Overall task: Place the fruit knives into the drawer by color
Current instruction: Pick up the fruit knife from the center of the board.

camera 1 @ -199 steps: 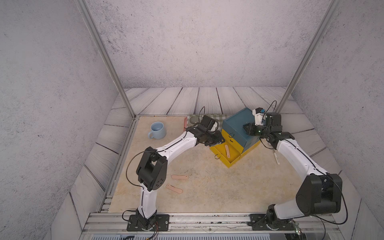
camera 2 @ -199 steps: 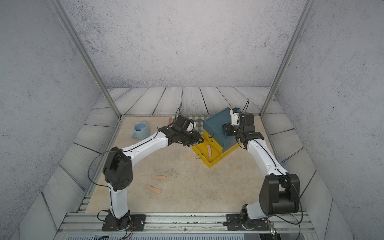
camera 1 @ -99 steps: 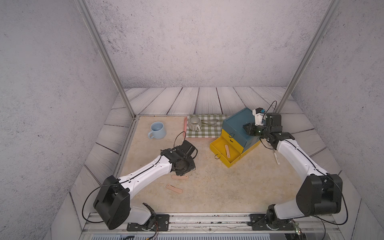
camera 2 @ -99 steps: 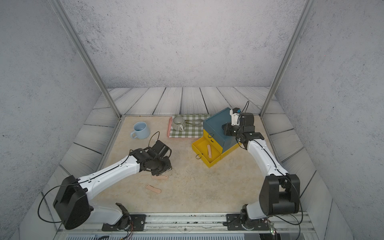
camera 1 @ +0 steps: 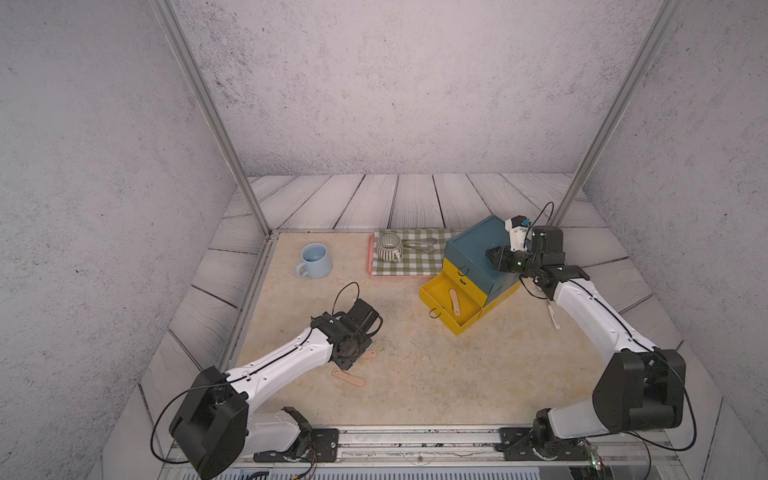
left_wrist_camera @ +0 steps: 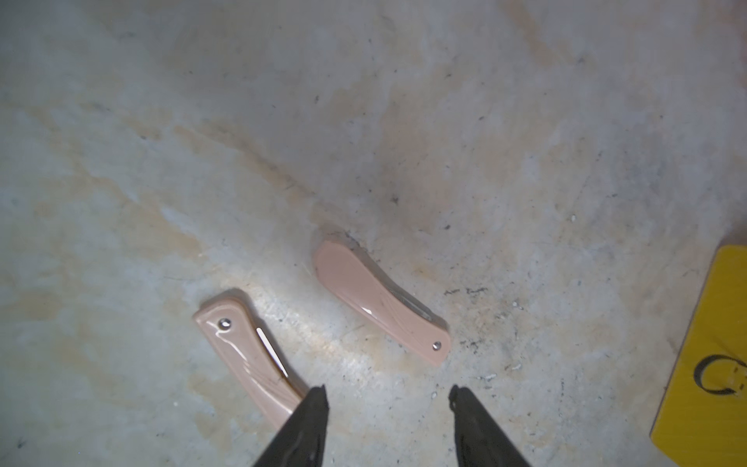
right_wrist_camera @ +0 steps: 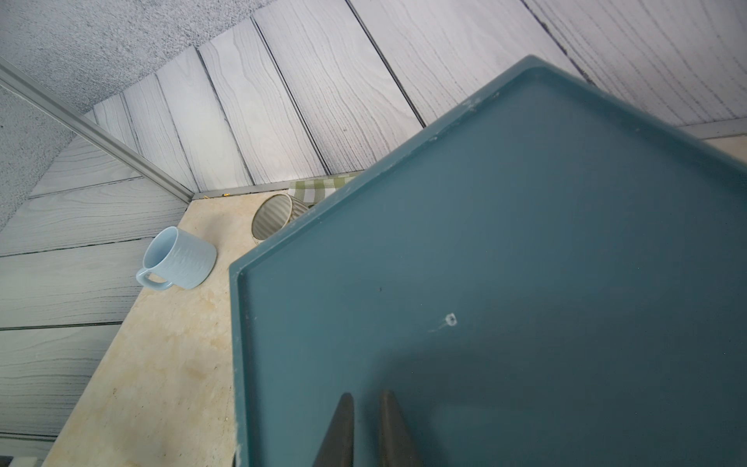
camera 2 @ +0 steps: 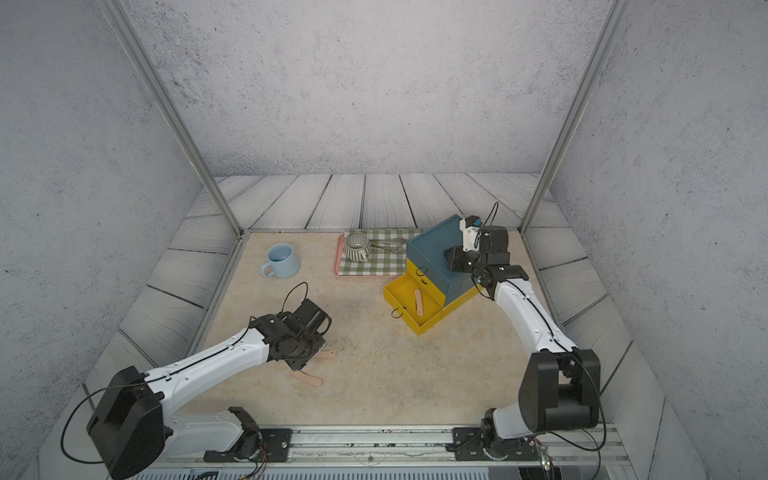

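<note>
While the pale blue mug [camera 1: 314,259] is standing unused at the far left, the left gripper [left_wrist_camera: 387,404] is hovering over the table with its jaws parted and empty. The step in hand is therefore judged to be the pick of a pink knife. One salmon-pink fruit knife [left_wrist_camera: 382,299] is lying flat just ahead of the fingertips [left_wrist_camera: 317,398], and a second pink knife [left_wrist_camera: 246,351] is lying beside it, its end cut off behind one finger. The next move is calling for a descent straddling the chosen knife across its narrow width, then a transfer to the pulled-out bottom drawer [camera 1: 469,309], where a third pink knife [camera 1: 455,302] is lying. Further right, the right gripper [right_wrist_camera: 366,404] is sitting over the drawer chest [camera 1: 473,249], its jaws almost closed on nothing. No olive or teal knife is showing, and the shut drawers are hiding their contents.
</note>
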`<move>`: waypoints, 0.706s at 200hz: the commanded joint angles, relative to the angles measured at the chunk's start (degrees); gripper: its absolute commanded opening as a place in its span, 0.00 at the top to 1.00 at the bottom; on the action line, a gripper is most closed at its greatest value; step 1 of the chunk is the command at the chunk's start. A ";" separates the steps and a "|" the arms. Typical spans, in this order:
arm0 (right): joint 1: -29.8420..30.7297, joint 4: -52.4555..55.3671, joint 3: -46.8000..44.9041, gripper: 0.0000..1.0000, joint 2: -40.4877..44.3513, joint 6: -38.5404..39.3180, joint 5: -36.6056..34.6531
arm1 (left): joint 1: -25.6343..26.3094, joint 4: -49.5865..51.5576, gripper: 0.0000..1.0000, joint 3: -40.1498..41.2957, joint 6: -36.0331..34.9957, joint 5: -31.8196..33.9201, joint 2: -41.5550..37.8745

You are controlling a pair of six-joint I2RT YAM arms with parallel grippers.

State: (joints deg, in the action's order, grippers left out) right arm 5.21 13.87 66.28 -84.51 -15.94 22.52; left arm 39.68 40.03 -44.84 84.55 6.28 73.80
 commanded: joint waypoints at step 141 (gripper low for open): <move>0.29 25.40 -8.18 0.84 -6.54 -0.62 -3.96 | -6.55 -8.25 0.48 0.28 5.73 -10.40 10.16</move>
State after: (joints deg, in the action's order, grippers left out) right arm 5.23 13.80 66.15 -84.40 -15.97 22.48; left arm 33.50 31.05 -44.38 89.67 -3.88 83.35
